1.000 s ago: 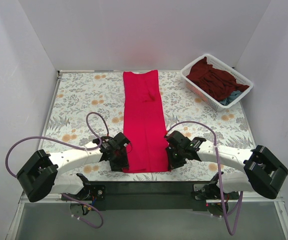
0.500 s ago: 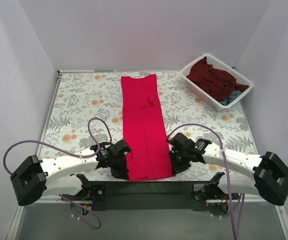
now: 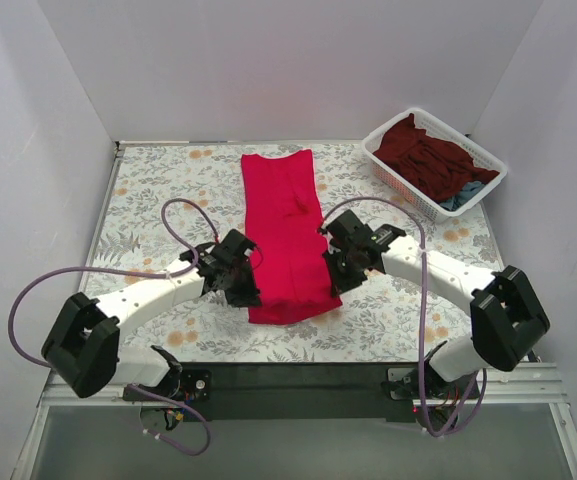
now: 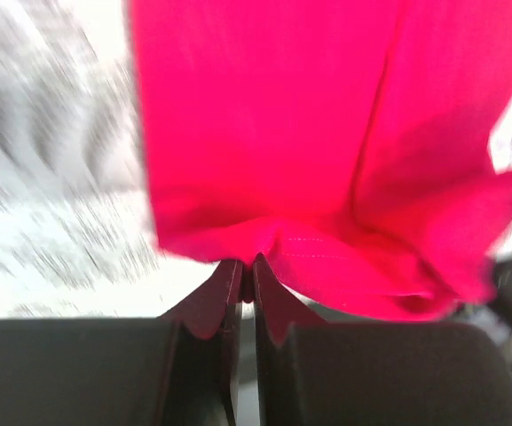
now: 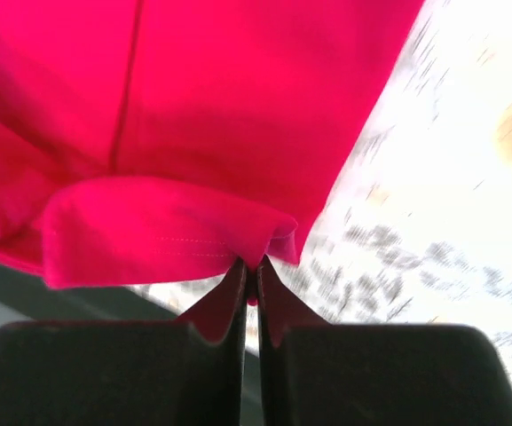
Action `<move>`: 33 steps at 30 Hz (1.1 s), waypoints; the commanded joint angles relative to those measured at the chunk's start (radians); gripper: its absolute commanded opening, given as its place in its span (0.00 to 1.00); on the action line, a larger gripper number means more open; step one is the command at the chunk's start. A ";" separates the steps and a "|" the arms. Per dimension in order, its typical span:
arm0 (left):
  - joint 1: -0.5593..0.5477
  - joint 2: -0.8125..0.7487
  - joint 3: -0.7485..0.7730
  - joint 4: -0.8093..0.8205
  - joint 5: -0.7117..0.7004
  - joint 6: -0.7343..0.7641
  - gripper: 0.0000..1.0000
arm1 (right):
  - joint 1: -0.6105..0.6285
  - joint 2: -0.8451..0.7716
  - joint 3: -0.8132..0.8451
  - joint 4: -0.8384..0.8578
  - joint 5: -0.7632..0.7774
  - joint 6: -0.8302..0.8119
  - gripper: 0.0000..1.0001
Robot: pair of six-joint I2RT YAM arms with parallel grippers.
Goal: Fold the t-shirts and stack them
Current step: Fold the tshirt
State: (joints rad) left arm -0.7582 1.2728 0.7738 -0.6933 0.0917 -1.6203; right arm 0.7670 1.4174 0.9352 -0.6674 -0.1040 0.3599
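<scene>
A bright crimson-red t-shirt (image 3: 283,215) lies as a long narrow strip down the middle of the table. My left gripper (image 3: 245,288) is shut on its near left hem corner (image 4: 238,244). My right gripper (image 3: 334,272) is shut on its near right hem corner (image 5: 269,240). Both hold the near end lifted, and the hem sags between them (image 3: 286,312). A dark maroon t-shirt (image 3: 423,155) and a teal-blue one (image 3: 460,198) lie in the white mesh basket (image 3: 393,180).
The basket stands at the back right corner. The floral tablecloth (image 3: 158,200) covers the table. White walls close in the left, back and right sides. A black rail (image 3: 288,375) runs along the near edge.
Both grippers first drew the hem toward the near edge, then moved up and toward the back with it. The near end of the shirt now hangs lifted and folds over the rest.
</scene>
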 commanded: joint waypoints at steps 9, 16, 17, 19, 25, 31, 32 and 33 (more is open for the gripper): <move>0.221 0.180 0.245 0.225 -0.257 0.309 0.00 | -0.167 0.233 0.388 0.054 0.099 -0.200 0.01; 0.266 0.206 0.256 0.405 -0.326 0.347 0.00 | -0.210 0.314 0.461 0.138 0.099 -0.236 0.01; 0.275 0.209 0.252 0.425 -0.329 0.347 0.00 | -0.218 0.327 0.461 0.166 0.099 -0.239 0.01; 0.284 0.224 0.237 0.489 -0.339 0.349 0.00 | -0.225 0.336 0.458 0.202 0.099 -0.240 0.01; 0.306 0.309 0.229 0.621 -0.346 0.365 0.00 | -0.244 0.380 0.465 0.296 0.099 -0.259 0.01; 0.326 0.364 0.214 0.719 -0.360 0.378 0.00 | -0.258 0.419 0.473 0.367 0.098 -0.283 0.01; 0.332 0.369 0.211 0.730 -0.360 0.376 0.00 | -0.259 0.429 0.473 0.374 0.098 -0.286 0.01; 0.333 0.375 0.203 0.741 -0.362 0.376 0.00 | -0.259 0.436 0.473 0.380 0.099 -0.291 0.01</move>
State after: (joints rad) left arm -0.4427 1.6577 0.9920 -0.0460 -0.2256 -1.2625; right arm 0.5152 1.8374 1.3674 -0.3618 -0.0212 0.0998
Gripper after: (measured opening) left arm 0.033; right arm 0.085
